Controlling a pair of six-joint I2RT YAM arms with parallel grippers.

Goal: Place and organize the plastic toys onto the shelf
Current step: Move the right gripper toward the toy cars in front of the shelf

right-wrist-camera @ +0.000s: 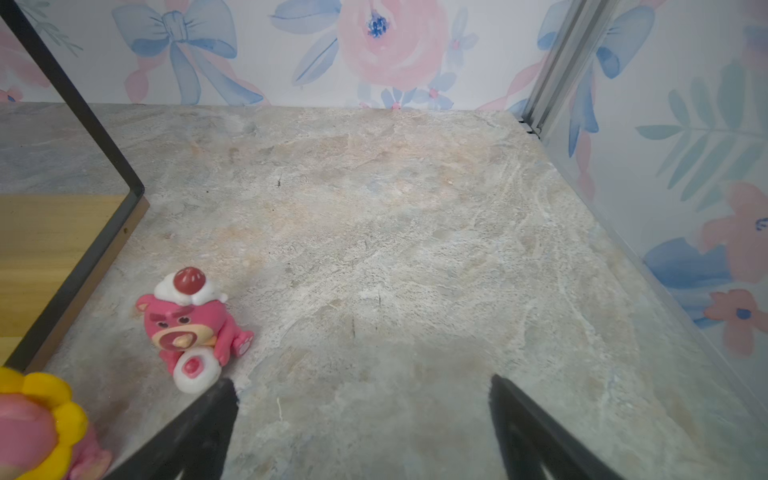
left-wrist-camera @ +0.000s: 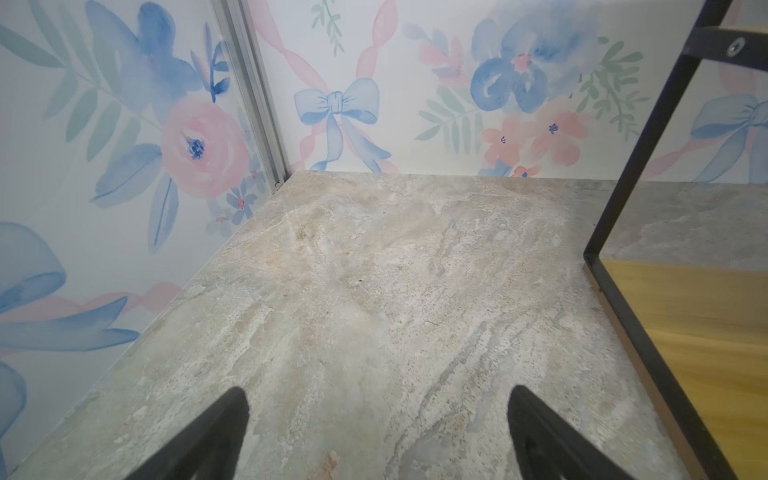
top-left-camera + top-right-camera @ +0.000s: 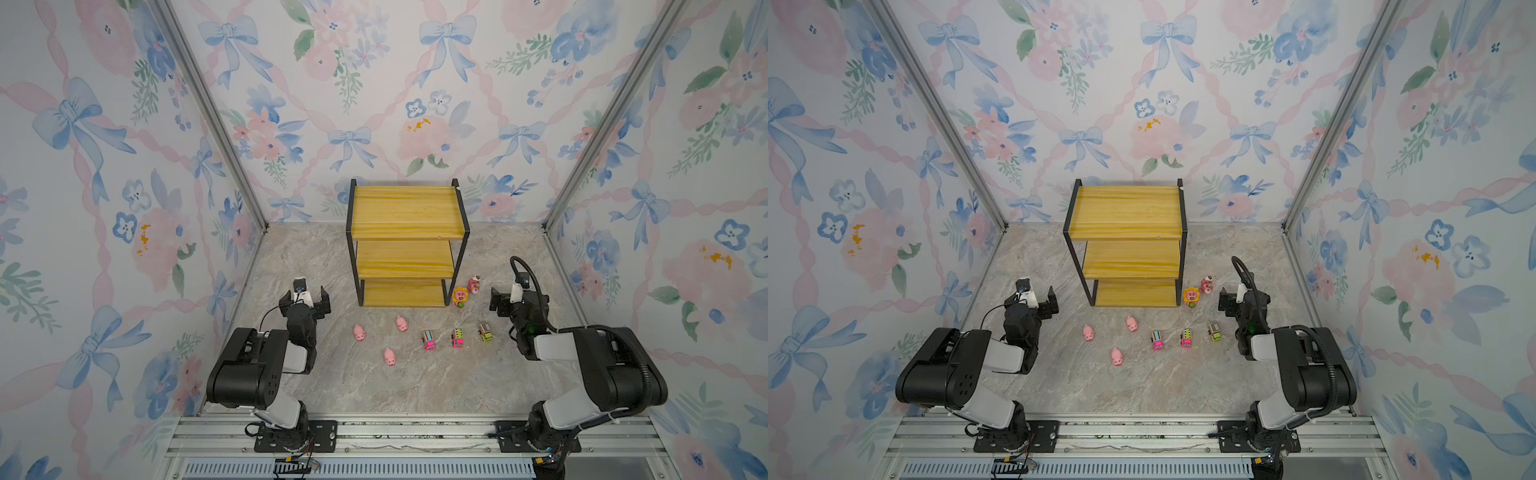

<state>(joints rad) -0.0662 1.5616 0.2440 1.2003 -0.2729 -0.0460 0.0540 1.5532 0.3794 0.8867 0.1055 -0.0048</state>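
The yellow three-tier shelf (image 3: 405, 212) (image 3: 1127, 212) stands bare at the back. On the table in front lie three pink pigs (image 3: 359, 333) (image 3: 402, 323) (image 3: 390, 356) and three toy vehicles (image 3: 429, 340) (image 3: 457, 338) (image 3: 485, 332). A sunflower bear (image 3: 460, 296) (image 1: 41, 415) and a pink bear (image 3: 474, 284) (image 1: 187, 328) stand by the shelf's right foot. My left gripper (image 3: 306, 298) (image 2: 376, 395) hangs open over bare table left of the shelf (image 2: 706, 332). My right gripper (image 3: 503, 298) (image 1: 361, 384) is open and holds nothing, one fingertip (image 1: 224, 395) close beside the pink bear.
Flowered walls with metal corner posts (image 3: 216, 120) (image 3: 598, 141) close in the marble table (image 3: 374, 386) on three sides. An aluminium rail (image 3: 415, 432) runs along the front edge under both arm bases.
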